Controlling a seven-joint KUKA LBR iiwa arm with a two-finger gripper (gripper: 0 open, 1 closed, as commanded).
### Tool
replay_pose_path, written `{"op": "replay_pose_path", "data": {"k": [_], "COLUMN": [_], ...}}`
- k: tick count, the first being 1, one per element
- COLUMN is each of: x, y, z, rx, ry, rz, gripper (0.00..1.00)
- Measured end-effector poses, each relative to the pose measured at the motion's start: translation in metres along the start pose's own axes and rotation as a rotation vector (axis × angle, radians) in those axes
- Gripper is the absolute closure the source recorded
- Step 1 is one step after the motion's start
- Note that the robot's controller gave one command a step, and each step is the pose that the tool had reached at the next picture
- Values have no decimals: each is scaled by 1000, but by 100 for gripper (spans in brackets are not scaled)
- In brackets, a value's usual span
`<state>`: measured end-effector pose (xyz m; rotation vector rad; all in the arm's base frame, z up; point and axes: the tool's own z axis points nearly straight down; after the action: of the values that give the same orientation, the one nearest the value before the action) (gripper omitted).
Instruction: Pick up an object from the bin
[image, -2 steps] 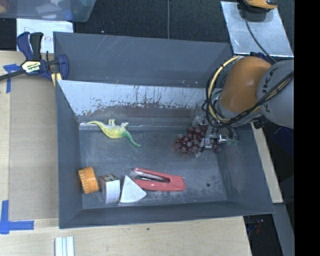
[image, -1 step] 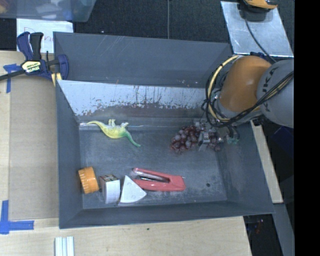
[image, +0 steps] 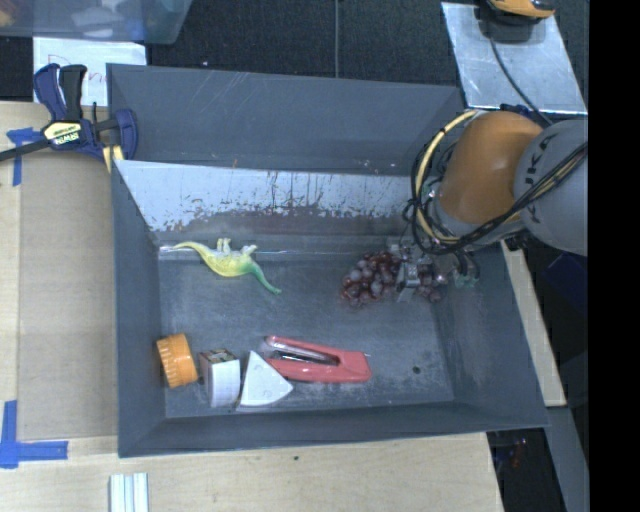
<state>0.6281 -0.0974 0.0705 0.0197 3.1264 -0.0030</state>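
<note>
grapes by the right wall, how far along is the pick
Done: the jaws are down in the bin, right at the dark red grape bunch near the right wall. In hand: the grasp itself; whether it has a hold cannot be told. Left: the lift, as the bunch lies on the bin floor. The toy dinosaur and red stapler lie apart.

Claw (image: 420, 272) low beneath orange wrist (image: 488, 172)

Toy dinosaur (image: 232, 262), orange cap (image: 177, 361), red stapler (image: 322, 366).
</note>
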Motion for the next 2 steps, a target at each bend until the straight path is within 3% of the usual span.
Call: {"op": "replay_pose_path", "data": {"k": [2], "x": [0], "y": [0], "z": [-41], "rx": [0], "ry": [-2], "rz": [1], "gripper": [100]}}
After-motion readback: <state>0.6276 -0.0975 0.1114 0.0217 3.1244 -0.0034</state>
